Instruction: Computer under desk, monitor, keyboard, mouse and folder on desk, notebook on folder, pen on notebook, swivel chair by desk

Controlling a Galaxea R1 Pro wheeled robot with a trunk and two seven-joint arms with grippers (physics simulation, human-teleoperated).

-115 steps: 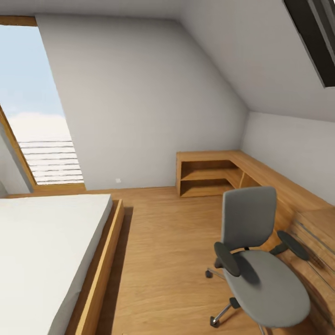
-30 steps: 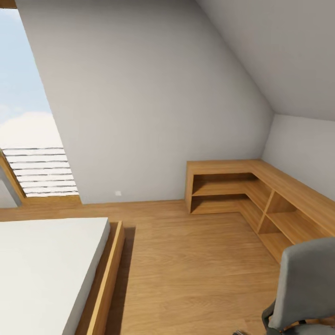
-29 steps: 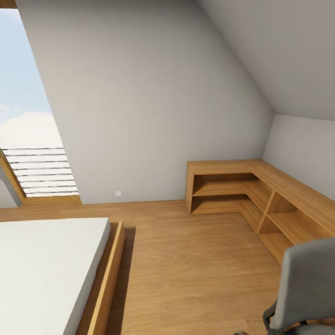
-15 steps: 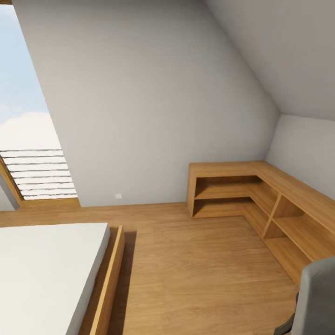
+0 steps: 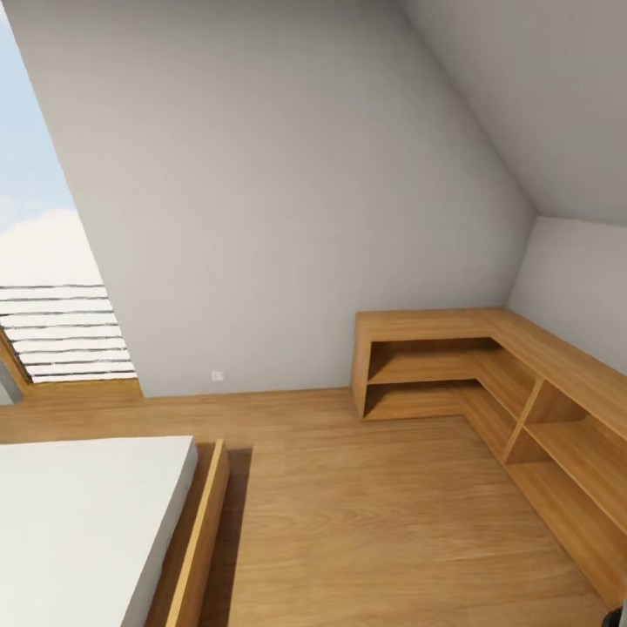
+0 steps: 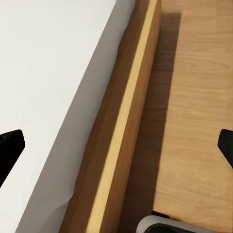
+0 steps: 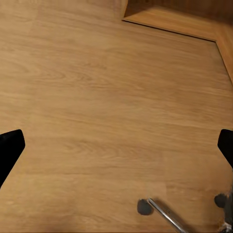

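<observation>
The swivel chair [image 7: 167, 216] is showing in the right wrist view as one chrome leg with a dark caster, at the bottom centre of the frame, standing on the wooden floor [image 7: 107, 102]. A second caster is sitting at the lower right edge.

The left gripper [image 6: 116, 145] is hanging with its jaws spread wide and holding nothing; one dark fingertip is showing at each side edge of its frame. The right gripper [image 7: 116, 145] is showing the same: jaws spread, empty.

The step in hand is judged to be travel through the room while searching for the desk. To do it well, keep both arms tucked, turn the base slowly, and give the chair legs clearance so the base is not clipping a caster.

In the head view, a white bed [image 5: 78, 522] with a wooden frame is occupying the lower left. An L-shaped wooden shelf unit [image 5: 488, 366] is running along the right wall into the corner. A sloped grey ceiling is closing the upper right, and a tall window [image 5: 43, 261] is lighting the left edge.
</observation>
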